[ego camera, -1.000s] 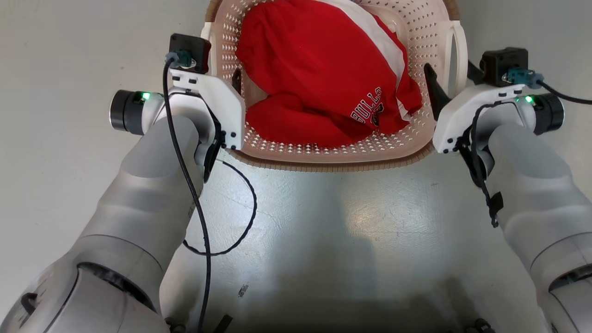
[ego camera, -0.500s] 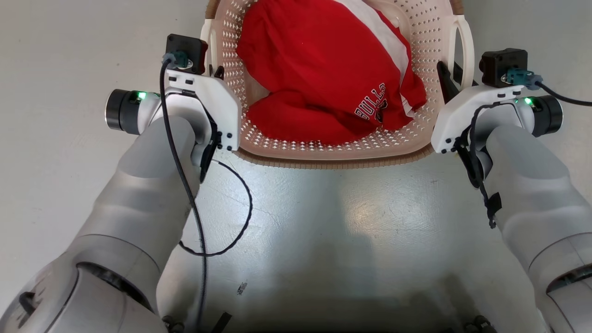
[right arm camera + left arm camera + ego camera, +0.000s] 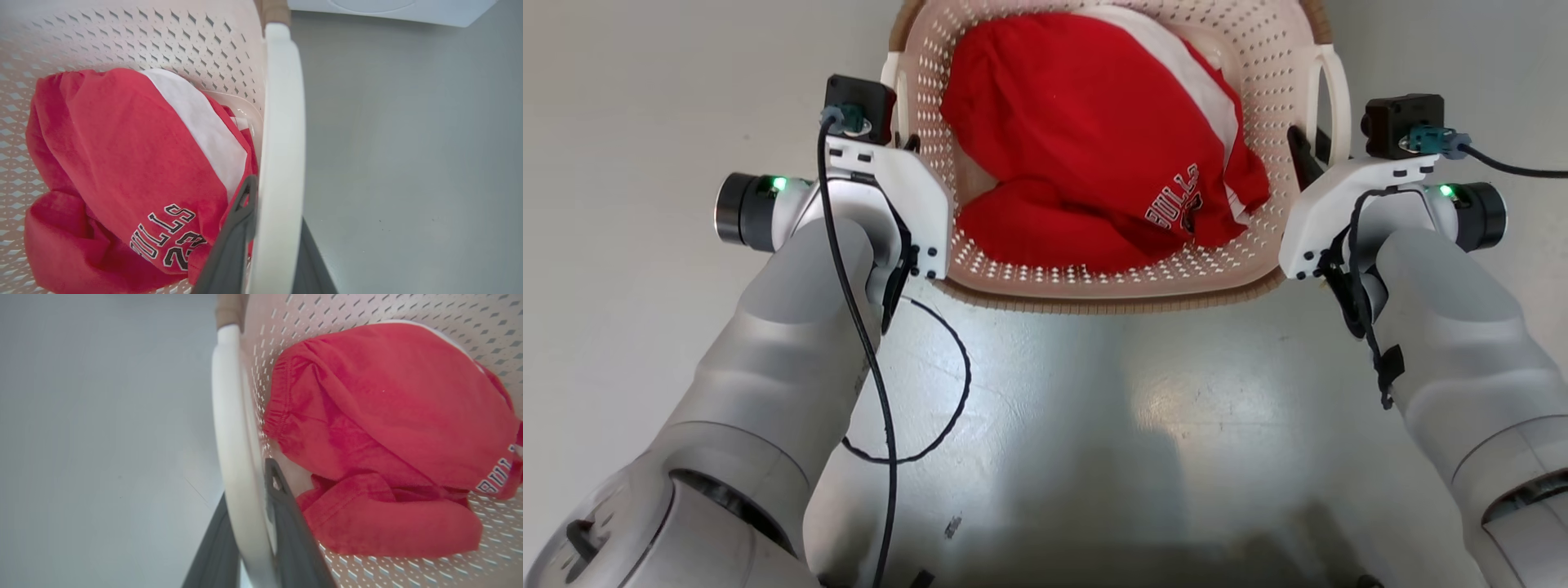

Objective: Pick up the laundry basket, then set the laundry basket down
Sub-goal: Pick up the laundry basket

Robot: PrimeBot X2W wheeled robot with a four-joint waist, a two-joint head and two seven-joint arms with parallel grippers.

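So we've got both grips: left gripper (image 3: 249, 486) pinched narrow on the basket's (image 3: 1111, 298) left handle (image 3: 229, 416), right gripper (image 3: 276, 204) likewise on the right handle (image 3: 284, 102). Basket w/ red shirt (image 3: 1078, 122) sits far-centre btwn the grippers. Can't tell if it's off the floor (image 3: 1094, 425); lift & set-down left, we reckon.

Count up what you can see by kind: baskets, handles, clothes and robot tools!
Laundry basket: 1
White handles: 2
Red clothes bundle: 1
Robot tools, left tool and right tool, each shut on a handle: 2
Total: 6
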